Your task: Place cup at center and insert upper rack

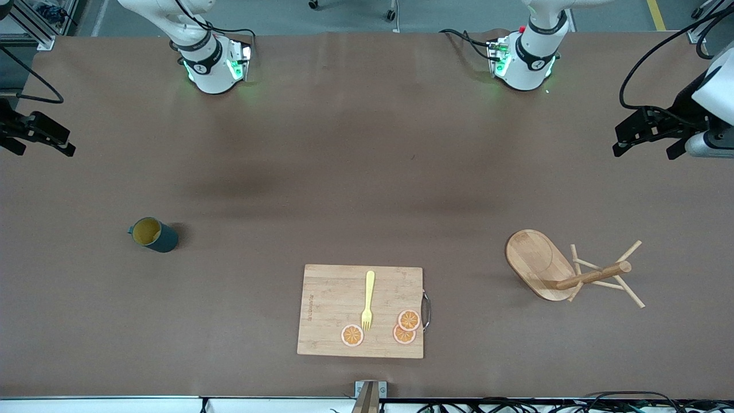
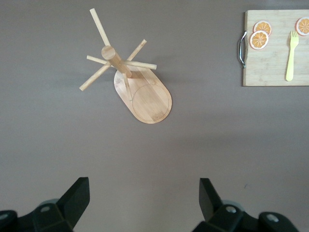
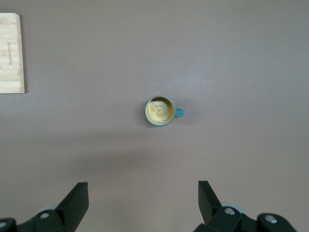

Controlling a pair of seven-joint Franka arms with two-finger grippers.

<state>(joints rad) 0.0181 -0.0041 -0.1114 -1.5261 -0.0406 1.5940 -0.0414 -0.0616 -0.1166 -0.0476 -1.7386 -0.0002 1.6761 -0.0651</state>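
Here, cup (image 1: 153, 234) upright, upper rack (image 1: 565, 271) standing, left hand (image 2: 143, 203) wide, right hand (image 3: 143, 203) wide, board print unreadable

The cup (image 1: 152, 234) stands alone on the desk (image 1: 355, 172), with open room on every side. The upper rack (image 1: 573, 269) also stands free, but its pegs stick out around the post. The cutting board (image 1: 344, 310) lies between them, nearer to the front camera.

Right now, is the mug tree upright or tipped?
Upright, apparently. In the left wrist view, looking down, the upper rack shows its post end-on above the flat oval base, pegs fanning out. Both grippers, left and right, hover open, apart from it.
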